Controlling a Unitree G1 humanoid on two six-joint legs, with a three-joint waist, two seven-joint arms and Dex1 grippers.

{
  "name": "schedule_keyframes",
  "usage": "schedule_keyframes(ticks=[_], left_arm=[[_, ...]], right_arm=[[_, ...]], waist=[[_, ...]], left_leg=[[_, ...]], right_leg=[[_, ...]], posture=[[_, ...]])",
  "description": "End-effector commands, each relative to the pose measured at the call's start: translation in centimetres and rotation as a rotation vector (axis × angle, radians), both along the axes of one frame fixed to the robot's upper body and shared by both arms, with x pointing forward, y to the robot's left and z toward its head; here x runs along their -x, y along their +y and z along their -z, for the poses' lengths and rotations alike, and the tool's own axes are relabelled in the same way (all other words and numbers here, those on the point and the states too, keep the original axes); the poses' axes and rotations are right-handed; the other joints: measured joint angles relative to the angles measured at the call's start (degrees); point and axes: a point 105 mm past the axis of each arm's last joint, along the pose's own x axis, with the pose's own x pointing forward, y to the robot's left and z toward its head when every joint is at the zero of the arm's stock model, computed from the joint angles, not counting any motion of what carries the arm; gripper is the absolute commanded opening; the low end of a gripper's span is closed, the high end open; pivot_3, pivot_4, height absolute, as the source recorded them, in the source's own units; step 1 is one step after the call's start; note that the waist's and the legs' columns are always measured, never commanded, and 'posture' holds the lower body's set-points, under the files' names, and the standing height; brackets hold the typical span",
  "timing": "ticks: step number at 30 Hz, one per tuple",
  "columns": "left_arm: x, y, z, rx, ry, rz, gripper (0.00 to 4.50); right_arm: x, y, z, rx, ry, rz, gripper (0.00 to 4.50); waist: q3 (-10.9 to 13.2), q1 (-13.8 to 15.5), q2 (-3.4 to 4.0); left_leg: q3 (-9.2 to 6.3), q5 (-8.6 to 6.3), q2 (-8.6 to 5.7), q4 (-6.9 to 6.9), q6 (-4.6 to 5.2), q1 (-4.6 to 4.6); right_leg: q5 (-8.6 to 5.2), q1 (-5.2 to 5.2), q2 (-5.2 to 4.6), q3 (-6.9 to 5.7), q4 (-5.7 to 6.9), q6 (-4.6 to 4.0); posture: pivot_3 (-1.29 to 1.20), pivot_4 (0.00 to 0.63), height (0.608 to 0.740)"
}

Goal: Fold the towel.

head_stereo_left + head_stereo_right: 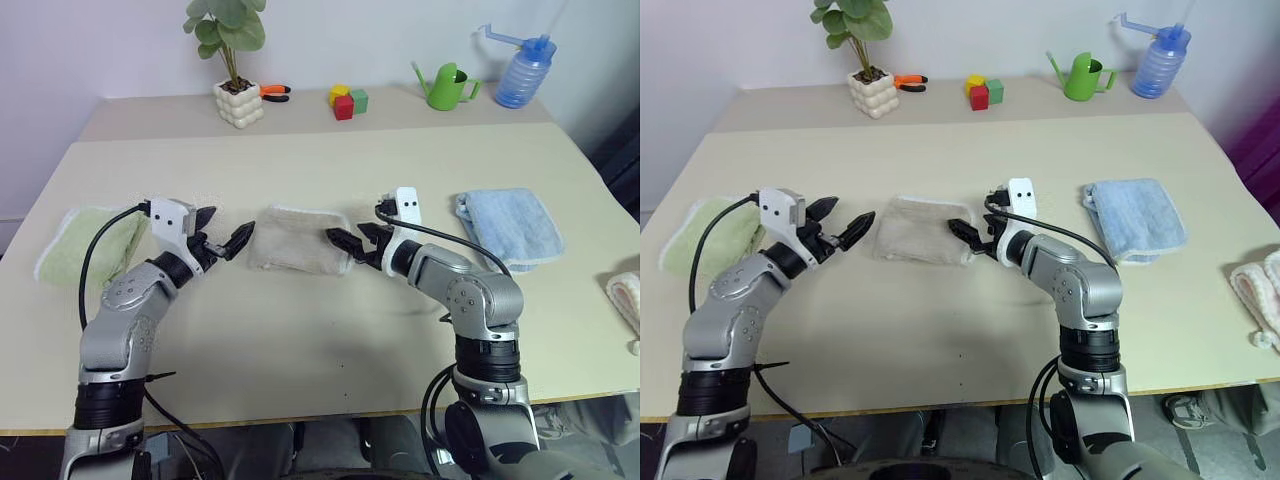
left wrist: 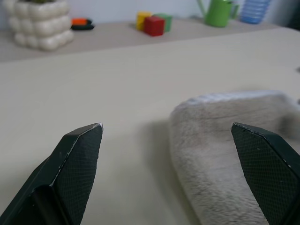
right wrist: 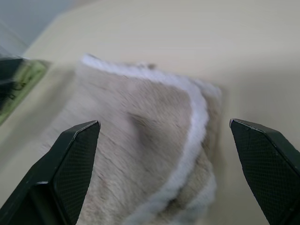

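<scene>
Looking down over both arms, I see the towel (image 1: 298, 240) lying folded on the table (image 1: 320, 330), directly between my two grippers. My left gripper (image 1: 222, 238) sits just off the towel's left edge with its fingers spread wide and nothing between them; the tips point at the towel but I see a sliver of bare table before the cloth. My right gripper (image 1: 345, 238) is at the towel's right edge, fingers likewise wide apart and holding nothing, and whether the tips touch the cloth I cannot tell. From the right wrist, the towel fills the gap ahead of the fingers (image 3: 70, 154), its white edging curving across the folded layers.

Beyond my left gripper, on its outer side, lies a green towel (image 1: 85, 245). Beyond my right gripper, on its outer side, lies a blue towel (image 1: 510, 225). Well ahead of both grippers, along the far part of the table, stand a plant (image 1: 235, 70), pliers (image 1: 274, 92), coloured blocks (image 1: 347, 100), a green watering can (image 1: 446, 86) and a blue bottle (image 1: 525, 72).
</scene>
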Motion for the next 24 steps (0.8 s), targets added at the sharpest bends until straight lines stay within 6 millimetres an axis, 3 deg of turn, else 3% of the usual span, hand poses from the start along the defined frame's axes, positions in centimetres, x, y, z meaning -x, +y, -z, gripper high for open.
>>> schedule_keyframes(ticks=[1,5,8,15,18,20,24], left_arm=[[0.8,-0.3,-1.9,0.01,-0.078,0.043,4.47],[1.4,-0.8,-2.0,-0.006,-0.084,0.093,4.47],[1.9,-1.3,-1.7,-0.004,-0.066,0.131,4.5],[2.0,-1.3,-1.3,-0.011,-0.053,0.127,4.5],[1.9,-1.5,-1.1,-0.008,-0.054,0.125,4.5],[1.9,-1.8,-1.1,-0.001,-0.054,0.127,4.5],[1.5,-2.4,-1.0,0.004,-0.057,0.135,4.5]], right_arm=[[0.3,1.2,0.8,-0.005,0.041,-0.036,4.5],[0.3,2.3,1.3,-0.024,0.069,-0.065,4.5],[0.3,2.9,0.9,-0.062,0.064,-0.082,3.7],[0.4,3.0,0.3,-0.092,0.054,-0.089,0.18],[0.4,2.5,-0.8,-0.122,0.017,-0.067,0.03],[0.2,1.6,-2.7,-0.167,-0.059,-0.035,0.03],[-0.7,-3.6,-7.6,-0.224,-0.261,0.136,0.03]], waist=[[0.0,-0.09,0.0],[-0.01,-0.3,0.01],[-0.01,-0.33,0.01],[0.0,-0.11,0.02],[0.0,-0.14,0.02],[0.01,-0.09,0.03],[0.02,0.08,0.05]], left_leg=[[0.0,-0.01,0.0,0.0,0.01,0.01],[0.0,-0.02,0.03,-0.02,0.04,0.02],[0.0,-0.05,0.03,-0.03,0.1,0.03],[0.0,-0.08,0.02,-0.02,0.14,0.02],[0.0,-0.08,0.02,-0.02,0.15,0.02],[0.0,-0.08,0.02,-0.02,0.15,0.01],[0.0,-0.09,0.01,-0.01,0.15,0.0]], right_leg=[[0.0,0.0,0.01,0.0,0.01,0.0],[0.0,-0.03,0.03,0.01,0.03,0.0],[0.0,-0.02,0.05,0.0,0.04,0.0],[0.0,-0.03,0.04,0.0,0.04,0.0],[0.0,-0.03,0.04,0.0,0.04,0.0],[0.0,-0.03,0.04,0.0,0.04,0.0],[0.0,-0.03,0.04,0.0,0.03,0.01]], posture=[[0.0,0.15,0.732],[0.0,0.15,0.732],[0.0,0.15,0.732],[0.0,0.15,0.732],[0.0,0.15,0.732],[0.0,0.15,0.732],[0.0,0.15,0.732]])
